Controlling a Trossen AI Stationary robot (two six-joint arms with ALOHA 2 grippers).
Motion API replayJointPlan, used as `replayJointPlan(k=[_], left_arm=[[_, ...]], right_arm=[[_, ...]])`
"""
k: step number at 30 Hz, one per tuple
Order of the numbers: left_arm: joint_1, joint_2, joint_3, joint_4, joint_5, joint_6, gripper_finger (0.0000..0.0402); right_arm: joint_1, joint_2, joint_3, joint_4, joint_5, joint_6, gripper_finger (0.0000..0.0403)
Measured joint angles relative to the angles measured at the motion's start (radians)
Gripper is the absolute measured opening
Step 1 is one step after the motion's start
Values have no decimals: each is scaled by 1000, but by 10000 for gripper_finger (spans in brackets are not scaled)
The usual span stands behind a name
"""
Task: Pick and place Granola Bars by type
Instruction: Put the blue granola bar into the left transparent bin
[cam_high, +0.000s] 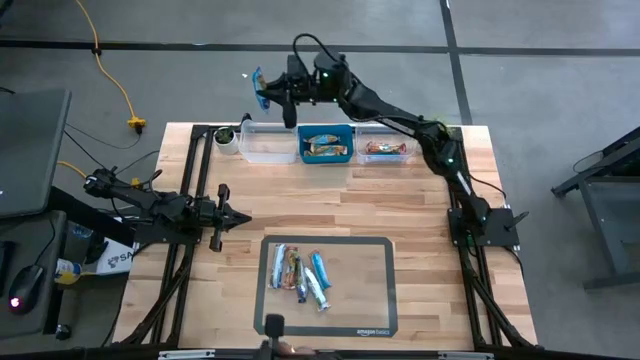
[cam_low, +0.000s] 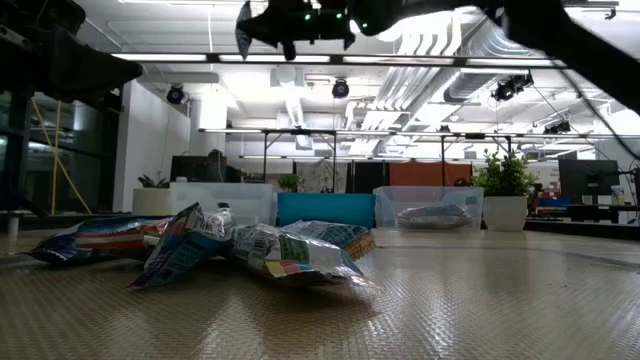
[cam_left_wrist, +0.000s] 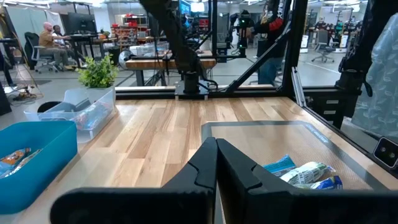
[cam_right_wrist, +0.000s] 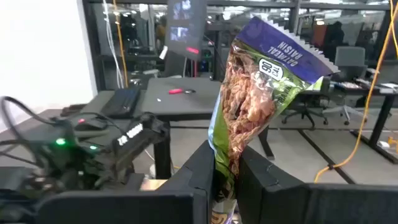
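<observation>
From above, the right gripper (cam_high: 268, 97) is stretched past the far edge of the pale wooden table (cam_high: 420, 210), just beyond the clear rectangular bin at the left of the row (cam_high: 267, 142), with a blue-edged wrapped granola bar (cam_high: 259, 90) pinched in its fingers; the blue middle bin (cam_high: 327, 143) and the clear right-hand bin (cam_high: 386, 146) each already hold bars, and the left clear bin looks empty, so the held bar probably belongs there, and the sound move is to draw back over that bin, lower until the bar is inside its walls, and only then release. The remaining shiny bars (cam_high: 300, 275) lie in a loose heap on the grey mat with a dark border (cam_high: 375, 300), and the left gripper (cam_high: 222, 212) waits near the table's left edge. At table height the heap (cam_low: 240, 250) fills the foreground, the three bins stand in a row behind it, and the right gripper (cam_low: 290, 22) hangs well above them, so the descent should be straight. The left wrist camera shows its own fingers (cam_left_wrist: 239, 171) pressed together, holding nothing. The right wrist camera shows the jaws clamped on the lower end of an upright purple-and-green oatmeal raisin bar (cam_right_wrist: 258, 93), which leans a little; keep it from swinging into the bin wall.
</observation>
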Motion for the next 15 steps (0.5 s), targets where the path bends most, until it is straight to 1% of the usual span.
replayJointPlan(k=[1,3,4,8,15], left_arm=[[0,0,0,0,0,0,1],[0,0,0,0,0,0,1],[0,0,0,0,0,0,1],[0,0,0,0,0,0,1],[0,0,0,0,0,0,1]], right_arm=[[-4,29,33,-17,-1,-2,32],[-14,44,-9,59,-11,3,32],[-20,50,-29,60,-13,8,32],[-37,97,-72,49,-12,-10,32],[-43,178,-75,14,-22,-6,32]])
